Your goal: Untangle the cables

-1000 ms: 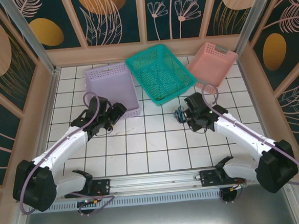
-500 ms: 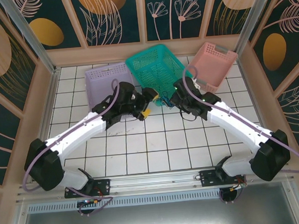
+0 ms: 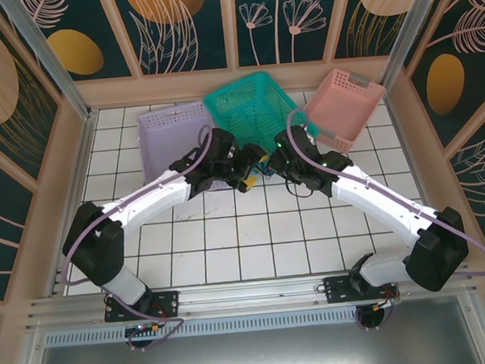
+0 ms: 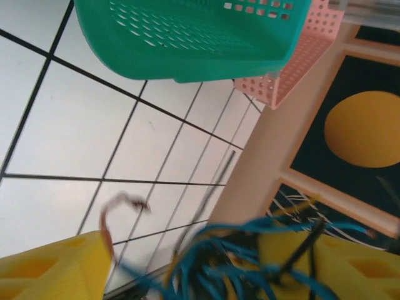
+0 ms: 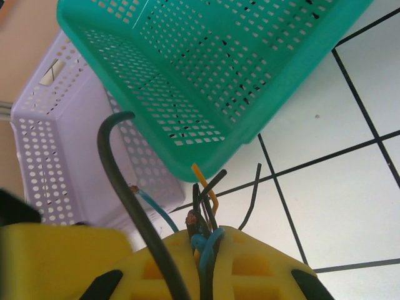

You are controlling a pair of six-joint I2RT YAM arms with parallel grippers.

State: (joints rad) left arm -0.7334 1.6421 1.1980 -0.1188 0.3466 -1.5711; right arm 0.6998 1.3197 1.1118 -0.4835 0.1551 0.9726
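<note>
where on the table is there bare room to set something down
The widest bare tiles lie between the left arm, the right arm and the near rail. Smaller strips: left of the purple basket, and near-right of the pink basket. Crowded in front of the teal basket, where both arms meet over the cables.

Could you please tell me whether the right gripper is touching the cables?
Touching. In the right wrist view the right gripper is clamped shut on the cables.

left tool (image 3: 255,166): swung in to cables (image 3: 266,169) | right tool (image 3: 279,161): carried cables toward teal basket (image 3: 254,106)
</note>
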